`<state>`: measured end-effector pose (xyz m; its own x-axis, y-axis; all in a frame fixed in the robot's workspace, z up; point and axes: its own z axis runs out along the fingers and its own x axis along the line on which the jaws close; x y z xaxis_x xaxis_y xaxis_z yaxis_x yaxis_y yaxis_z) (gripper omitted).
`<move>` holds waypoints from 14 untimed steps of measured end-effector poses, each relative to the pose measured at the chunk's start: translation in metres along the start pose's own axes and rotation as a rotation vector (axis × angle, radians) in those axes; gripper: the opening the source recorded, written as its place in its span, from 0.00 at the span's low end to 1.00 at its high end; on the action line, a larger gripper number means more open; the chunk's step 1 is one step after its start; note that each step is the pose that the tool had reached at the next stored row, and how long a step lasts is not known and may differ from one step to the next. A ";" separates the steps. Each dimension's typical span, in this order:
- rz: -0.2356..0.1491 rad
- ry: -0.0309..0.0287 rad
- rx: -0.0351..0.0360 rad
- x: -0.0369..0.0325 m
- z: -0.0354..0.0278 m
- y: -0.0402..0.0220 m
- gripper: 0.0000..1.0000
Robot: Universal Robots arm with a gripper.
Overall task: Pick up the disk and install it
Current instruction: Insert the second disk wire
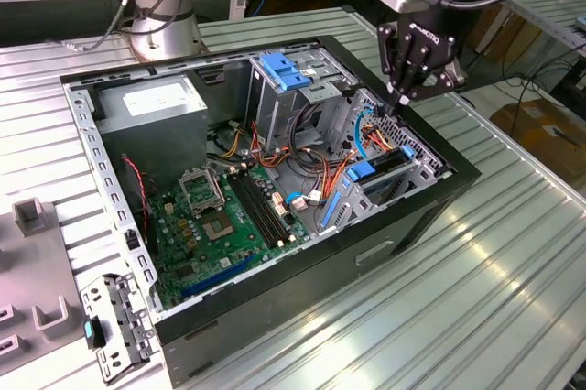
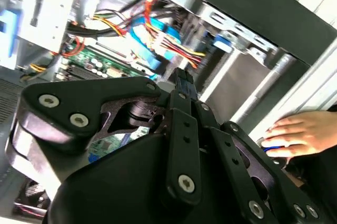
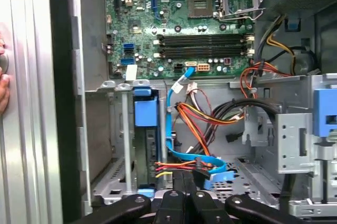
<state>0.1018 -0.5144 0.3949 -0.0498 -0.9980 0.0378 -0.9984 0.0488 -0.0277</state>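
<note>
The disk [image 1: 364, 171] stands on edge in the low drive bay at the open computer case's corner on the exterior view's right. Its blue carrier tab [image 3: 146, 113] faces up, with the dark drive body [image 3: 141, 150] below it between metal rails. My gripper [image 1: 402, 100] hangs just above that corner of the case, a little beyond the disk. Its black fingers are shut together with nothing between them, as both wrist views show [image 3: 182, 177] [image 2: 181, 79]. Orange, red and blue cables [image 3: 197, 158] lie under the fingertips.
The black case [image 1: 430, 211] lies open on a ribbed metal table [image 1: 513, 262], showing a green motherboard [image 1: 224, 216] and a power supply [image 1: 151, 106]. A tall drive cage with a blue latch [image 1: 284, 70] stands mid-case. A person's hand [image 2: 300, 134] rests beside the case wall.
</note>
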 end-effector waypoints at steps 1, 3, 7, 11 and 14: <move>0.000 0.0003 -0.0058 -0.0053 -0.0002 0.0002 0.11; -0.001 0.0033 -0.0282 -0.0104 0.0000 -0.0003 0.11; -0.002 0.0313 -0.0588 -0.0166 0.0013 -0.0043 0.11; -0.002 0.1016 -0.0587 -0.0248 0.0037 -0.0070 0.11; -0.003 0.1116 -0.0622 -0.0310 0.0077 -0.0102 0.17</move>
<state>0.1138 -0.4843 0.3863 -0.0464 -0.9878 0.1488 -0.9981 0.0521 0.0344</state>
